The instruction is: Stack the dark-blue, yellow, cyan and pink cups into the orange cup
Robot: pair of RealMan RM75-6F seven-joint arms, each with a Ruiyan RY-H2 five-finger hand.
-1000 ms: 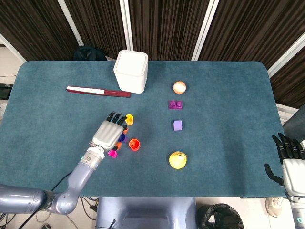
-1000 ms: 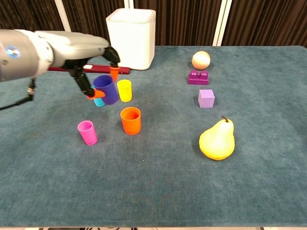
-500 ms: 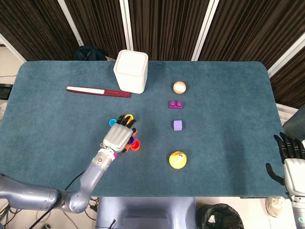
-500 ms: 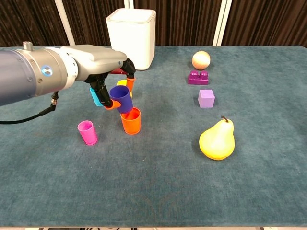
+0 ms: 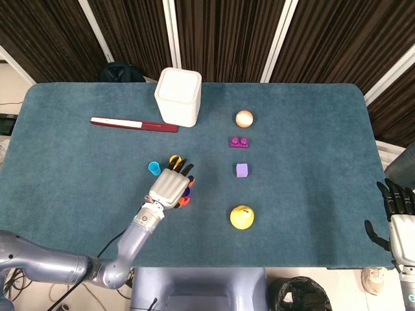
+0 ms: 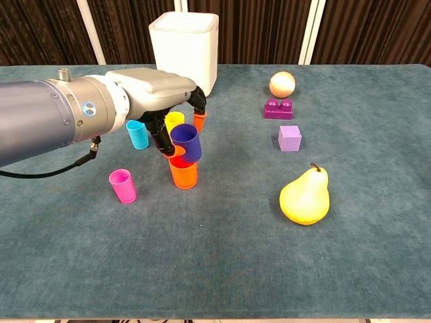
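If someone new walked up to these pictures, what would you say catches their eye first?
Most likely the big grey left hand near the table's middle, holding the dark-blue cup tilted right over the mouth of the orange cup. Next, the bright loose cups around it: pink cup in front-left, cyan cup and yellow cup behind. The yellow pear stands out to the right.

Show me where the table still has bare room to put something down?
Bare cloth along the near edge in front of the yellow pear, and right of the purple cube. It is crowded by the orange cup, under the left robot hand.
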